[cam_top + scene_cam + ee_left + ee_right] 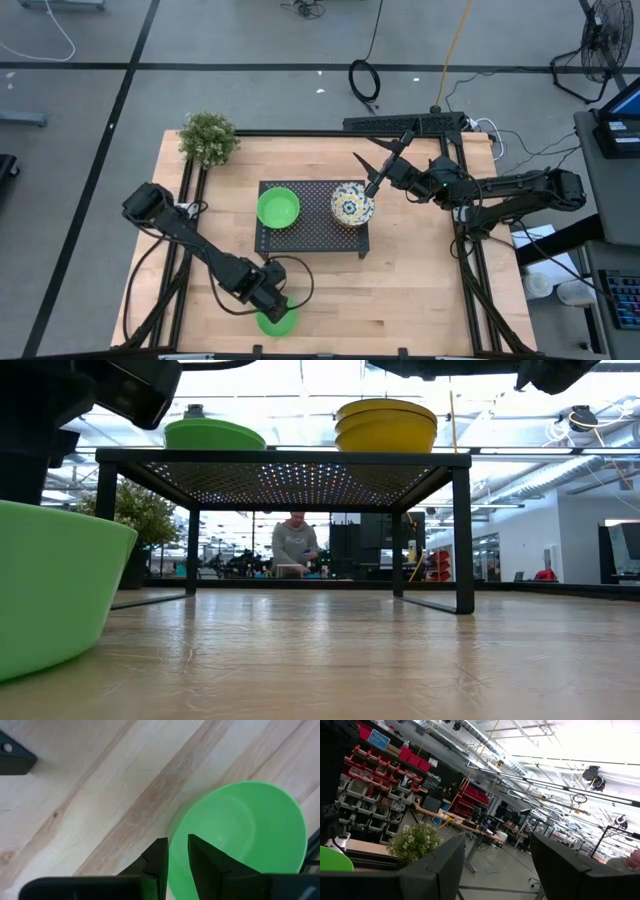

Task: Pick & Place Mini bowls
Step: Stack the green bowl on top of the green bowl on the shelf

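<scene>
Wooden table (420, 290) w/ black frame, largest thing in high view. Centered on it, black perforated rack (312, 234); from low view seen as raised mesh platform on legs (290, 475).

Left arm reaching diagonally to table's near edge. Right arm reaching in from right side twd rack.

Potted plant (208, 137) at far-left corner of table, well apart from rack; also visible past right gripper's fingers in right wrist view (415, 843).

On rack: green bowl (278, 208) on left half, patterned bowl stack (352, 203) on right half, blue-and-yellow floral inside, yellow outer walls in low view (386, 425). Stack looks like more than one nested; exact count unclear.

Second green bowl (276, 322) at near edge of table, off rack, sitting on wood; big in low view at left (55, 590).

Left gripper (178, 851) closing on that bowl's rim: one finger outside wall, other inside, jaws narrow w/ rim between.

Right gripper (380, 160) above far-right edge of patterned stack, fingers spread wide apart, nothing between them; not touching stack as far as can be told.

Person in grey top (296, 545) in room bkgd, seen under rack.
</scene>
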Controlling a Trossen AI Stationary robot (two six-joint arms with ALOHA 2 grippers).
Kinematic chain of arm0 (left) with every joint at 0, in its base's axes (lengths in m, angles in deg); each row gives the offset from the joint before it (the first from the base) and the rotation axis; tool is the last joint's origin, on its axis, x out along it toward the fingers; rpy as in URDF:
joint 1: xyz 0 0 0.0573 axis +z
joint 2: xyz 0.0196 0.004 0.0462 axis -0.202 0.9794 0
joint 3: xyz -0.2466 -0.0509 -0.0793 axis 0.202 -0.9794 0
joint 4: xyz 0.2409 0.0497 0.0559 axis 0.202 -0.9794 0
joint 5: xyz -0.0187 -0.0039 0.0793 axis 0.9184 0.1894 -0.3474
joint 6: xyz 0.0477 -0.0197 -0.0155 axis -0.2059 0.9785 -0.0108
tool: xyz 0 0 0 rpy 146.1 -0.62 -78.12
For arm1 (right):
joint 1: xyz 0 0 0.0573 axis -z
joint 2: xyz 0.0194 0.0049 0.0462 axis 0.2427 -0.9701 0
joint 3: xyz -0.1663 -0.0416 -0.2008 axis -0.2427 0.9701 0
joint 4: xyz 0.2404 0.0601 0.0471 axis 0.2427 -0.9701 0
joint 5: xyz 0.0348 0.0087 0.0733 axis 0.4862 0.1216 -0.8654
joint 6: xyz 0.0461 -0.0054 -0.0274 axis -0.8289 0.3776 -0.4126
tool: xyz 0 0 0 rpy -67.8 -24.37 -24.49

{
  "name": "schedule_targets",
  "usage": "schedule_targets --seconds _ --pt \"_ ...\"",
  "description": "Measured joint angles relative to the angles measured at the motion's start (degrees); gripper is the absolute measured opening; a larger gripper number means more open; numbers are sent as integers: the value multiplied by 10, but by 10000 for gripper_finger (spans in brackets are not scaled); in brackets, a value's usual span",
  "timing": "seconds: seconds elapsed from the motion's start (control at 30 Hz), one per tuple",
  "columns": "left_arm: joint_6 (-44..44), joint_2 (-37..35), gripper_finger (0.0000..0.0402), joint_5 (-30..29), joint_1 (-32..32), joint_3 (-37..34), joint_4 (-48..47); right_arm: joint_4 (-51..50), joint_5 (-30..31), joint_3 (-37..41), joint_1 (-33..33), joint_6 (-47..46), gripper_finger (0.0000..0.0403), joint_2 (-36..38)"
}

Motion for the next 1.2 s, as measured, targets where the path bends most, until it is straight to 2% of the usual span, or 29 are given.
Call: schedule_targets --seconds 0.53,1.2 --pt "17 0 76 -23 -18 0 0 0 0 0 0 0 215 0" --pt "28 21 76 -1 -22 -1 -1 0 0 0 0 0 215 0"
